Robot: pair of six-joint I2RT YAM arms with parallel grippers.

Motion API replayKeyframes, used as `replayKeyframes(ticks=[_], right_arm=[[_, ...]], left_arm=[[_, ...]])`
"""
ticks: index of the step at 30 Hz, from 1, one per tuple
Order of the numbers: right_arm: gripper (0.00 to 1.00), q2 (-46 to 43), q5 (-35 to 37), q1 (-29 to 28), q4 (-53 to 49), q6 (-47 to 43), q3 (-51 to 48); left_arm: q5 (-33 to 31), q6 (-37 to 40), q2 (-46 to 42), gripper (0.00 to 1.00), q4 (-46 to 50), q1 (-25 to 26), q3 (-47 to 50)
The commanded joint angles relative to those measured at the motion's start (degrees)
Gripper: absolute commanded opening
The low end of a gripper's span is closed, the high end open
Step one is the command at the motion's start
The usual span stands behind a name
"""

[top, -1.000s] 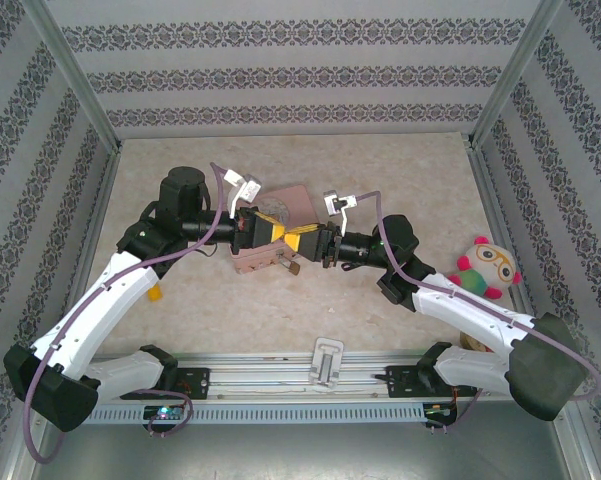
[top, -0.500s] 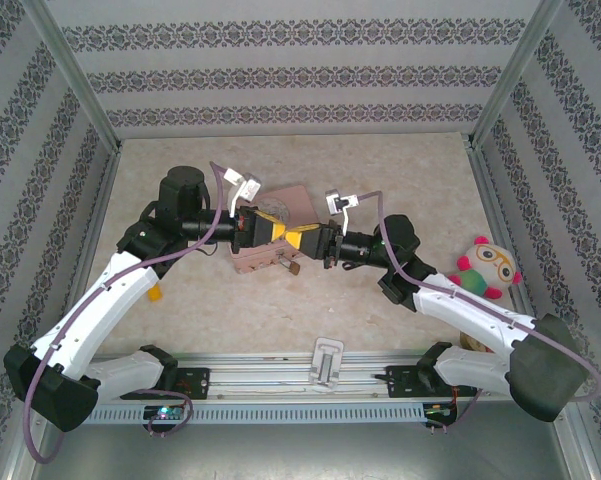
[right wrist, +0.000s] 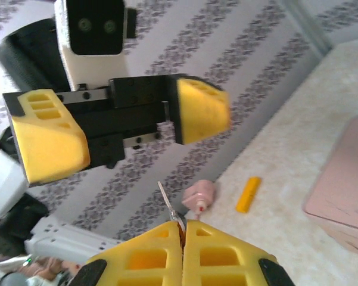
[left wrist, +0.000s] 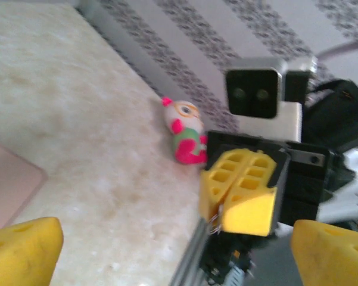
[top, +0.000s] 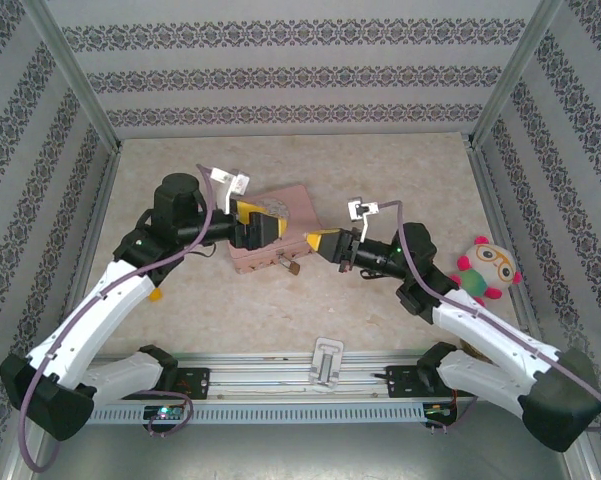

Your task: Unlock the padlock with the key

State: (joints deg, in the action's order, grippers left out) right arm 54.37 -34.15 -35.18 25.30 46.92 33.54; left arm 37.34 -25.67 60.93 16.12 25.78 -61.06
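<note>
Beige table (top: pixel 400 180), 2 arms bent inward, facing over pink tin (top: pixel 292 200).
Jaws of left gripper (top: pixel 263 224) stand wide, empty; right gripper (top: pixel 314 241) is clamped on the key (right wrist: pixel 165 199); padlock (top: pixel 292 266) lies at tin's near edge.

Top view: high, behind arm bases at bottom edge, tilted down and forward; far; whole counter (top: pixel 380 170) in frame.
Left wrist view: close, low, looks across counter at right hand (left wrist: pixel 241 193) right of centre, toy (left wrist: pixel 184 134) beyond.
Right wrist view: close, rolled sideways, faces left hand (right wrist: pixel 128 128) upper left; tin (right wrist: pixel 345 179) at right edge.
Wrist views face each other.
Top view shares toy, tin, both hands.
</note>
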Motion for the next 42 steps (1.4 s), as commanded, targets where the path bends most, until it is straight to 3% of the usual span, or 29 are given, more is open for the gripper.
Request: replayKeyframes(ticks=[1, 5, 9, 15, 20, 28, 42], right_arm=[[0.0, -3.79, 8.38, 0.43, -15.55, -4.9, -0.62], [0.0, -6.99, 15.84, 0.48, -26.53, -7.72, -0.67], [0.0, -7.74, 22.53, 0.55, -34.69, -8.91, -0.88], [0.0, -6.78, 25.89, 0.82, -37.7, -9.21, -1.81], [0.0, -6.56, 28.68, 1.21, -39.7, -8.71, -1.98], [0.0, -8.44, 29.8, 2.55, -40.45, -7.81, -2.11], [0.0, -10.09, 29.75, 4.55, -40.3, -6.84, -2.61]], left_arm=[[-15.57, -6.61, -3.77, 0.99, -3.24, 0.74, 3.6], [-30.92, -11.63, -7.18, 0.99, -2.97, 5.79, 9.3], [-45.09, -14.3, -5.99, 0.99, -0.83, 14.34, 12.99], [-58.31, -23.22, 3.06, 0.99, -0.17, 24.65, 15.72], [-60.2, -29.49, 10.02, 0.99, -2.95, 25.89, 17.97], [-65.86, -36.15, 22.21, 0.99, 3.96, 26.87, 11.22], [-66.34, -37.02, 37.17, 0.99, 6.14, 27.57, 2.11]])
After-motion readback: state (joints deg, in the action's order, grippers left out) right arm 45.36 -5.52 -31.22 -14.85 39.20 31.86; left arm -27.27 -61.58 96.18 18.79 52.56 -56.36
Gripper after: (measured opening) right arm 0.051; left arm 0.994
